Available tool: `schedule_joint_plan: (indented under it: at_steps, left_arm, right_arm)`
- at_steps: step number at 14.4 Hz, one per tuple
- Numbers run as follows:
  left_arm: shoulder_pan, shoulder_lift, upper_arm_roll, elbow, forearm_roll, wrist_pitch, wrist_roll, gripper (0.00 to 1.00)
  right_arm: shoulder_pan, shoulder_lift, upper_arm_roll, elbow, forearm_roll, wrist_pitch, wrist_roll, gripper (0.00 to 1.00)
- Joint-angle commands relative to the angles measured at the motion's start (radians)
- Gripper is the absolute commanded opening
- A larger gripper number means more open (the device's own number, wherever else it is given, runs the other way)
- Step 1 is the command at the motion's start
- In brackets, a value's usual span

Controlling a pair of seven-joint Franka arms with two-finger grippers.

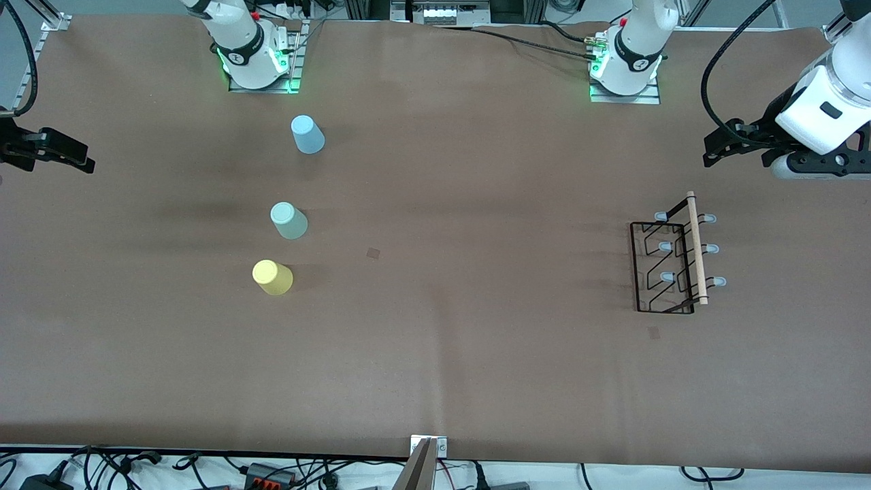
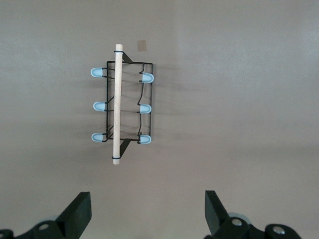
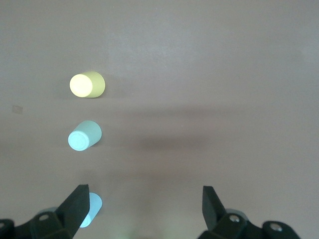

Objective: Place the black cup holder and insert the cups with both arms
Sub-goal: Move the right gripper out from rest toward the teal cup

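Note:
The black cup holder (image 1: 670, 262) stands on the table toward the left arm's end, its wooden rod on top and its pale-tipped pegs bare; it also shows in the left wrist view (image 2: 122, 107). My left gripper (image 1: 718, 146) is open and empty in the air, beside the holder toward the table's end (image 2: 148, 204). The light blue cup (image 1: 307, 134), the mint cup (image 1: 288, 220) and the yellow cup (image 1: 272, 278) stand in a row toward the right arm's end. My right gripper (image 1: 75, 155) is open and empty at that table end (image 3: 144, 196), apart from the cups: yellow (image 3: 87, 84), mint (image 3: 83, 135), light blue (image 3: 92, 209).
The brown table cover (image 1: 435, 354) carries two small dark marks, one mid-table (image 1: 373, 253) and one just nearer the camera than the holder (image 1: 654, 332). The arm bases (image 1: 258, 61) (image 1: 626, 68) stand along the back edge. Cables lie along the front edge (image 1: 272, 469).

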Motion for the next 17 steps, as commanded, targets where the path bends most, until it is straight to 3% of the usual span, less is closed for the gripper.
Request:
schedule_joint_plan:
  at_steps: [1,5,8,11,13,17]
  left_arm:
    - [-0.001,0.015,0.001,0.032,-0.002,-0.022,0.003,1.0]
    - [0.001,0.015,0.001,0.032,-0.001,-0.024,0.003,1.0]
    - [0.001,0.015,0.001,0.032,-0.002,-0.022,0.003,1.0]
    - [0.001,0.015,0.001,0.032,-0.001,-0.022,0.003,1.0]
    - [0.001,0.015,0.001,0.033,-0.001,-0.022,0.003,1.0]
    - [-0.001,0.017,0.001,0.033,-0.001,-0.022,0.003,1.0]
  right_arm:
    - [-0.005,0.006,0.003,0.014,0.02,0.026,-0.004,1.0]
    - [-0.005,0.007,0.002,0.012,0.02,0.026,-0.002,1.0]
    - [-0.009,0.056,0.002,0.012,0.069,0.025,-0.007,1.0]
    - [-0.005,0.095,0.003,-0.006,0.064,0.029,-0.036,1.0]
    - [0.003,0.102,0.003,-0.089,0.061,0.072,-0.071,1.0]
    - [0.006,0.0,0.003,-0.348,0.06,0.293,-0.085,1.0]
